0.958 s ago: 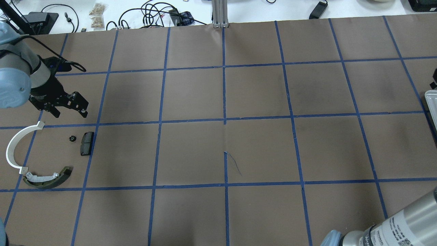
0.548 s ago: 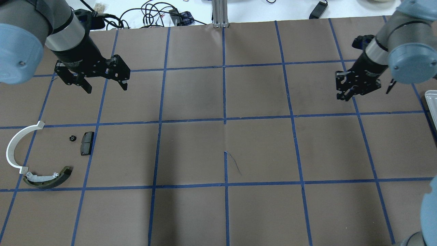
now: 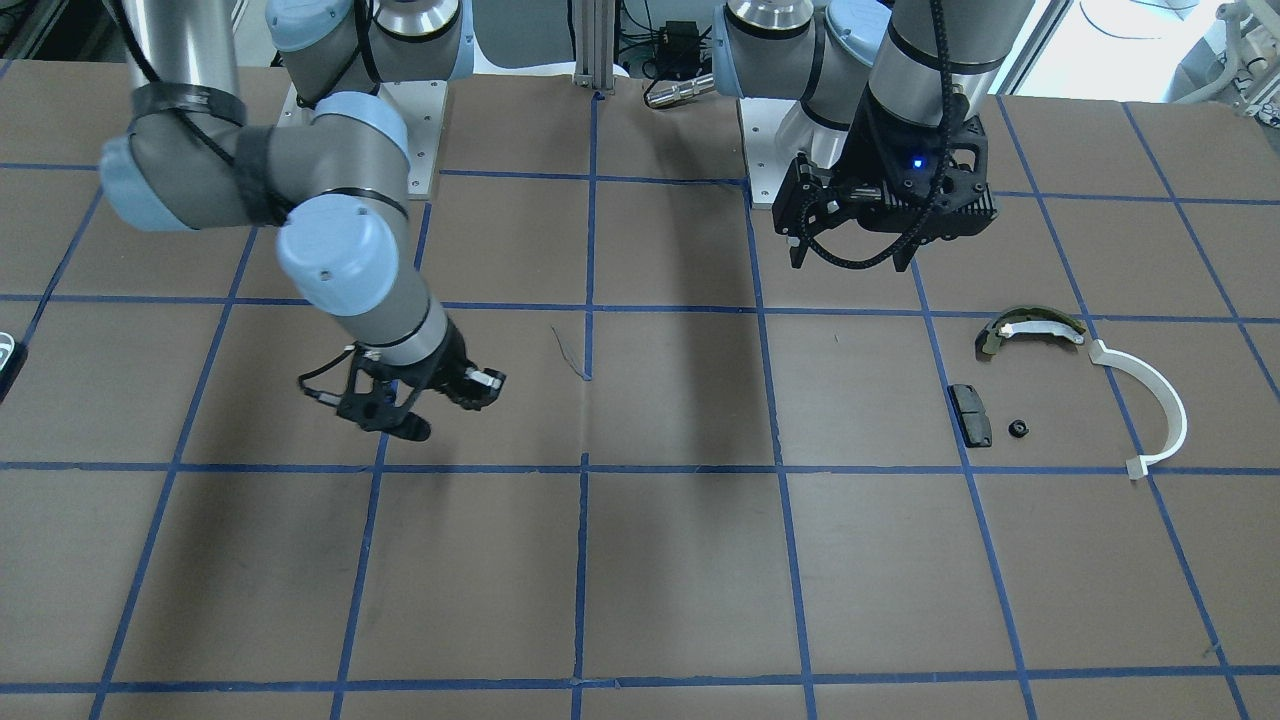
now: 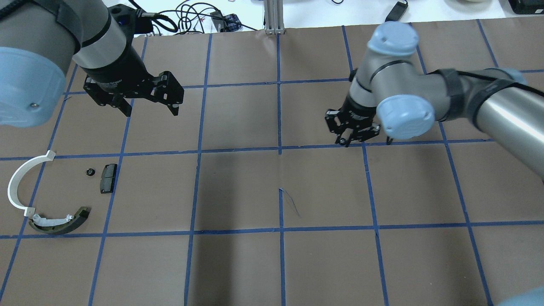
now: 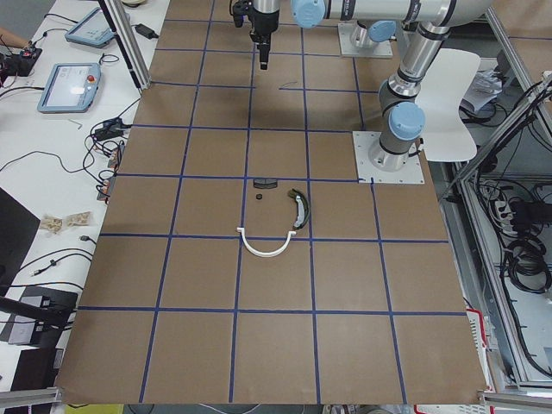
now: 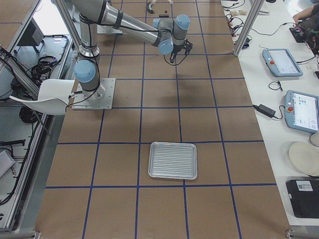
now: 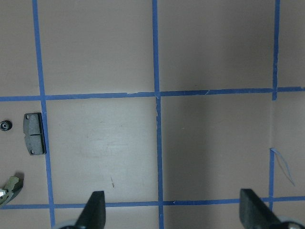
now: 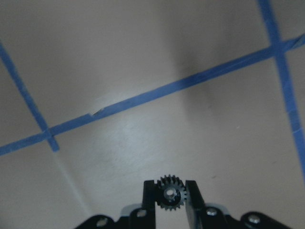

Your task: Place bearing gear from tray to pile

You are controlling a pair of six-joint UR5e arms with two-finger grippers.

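My right gripper is shut on a small black bearing gear and holds it above the table, a little right of the middle. It also shows in the front view. The pile lies at the table's left: a white half-ring arc, an olive brake shoe, a black pad and a small black part. My left gripper is open and empty, above the table behind and to the right of the pile. The tray shows whole only in the exterior right view.
Blue tape lines divide the brown table cover into squares. Cables and small items lie beyond the far edge. Tablets sit on the side bench in the exterior right view.
My right arm has swung left from the table's right side toward the middle, gear in its jaws. My left gripper has risen away from the pile and moved right.
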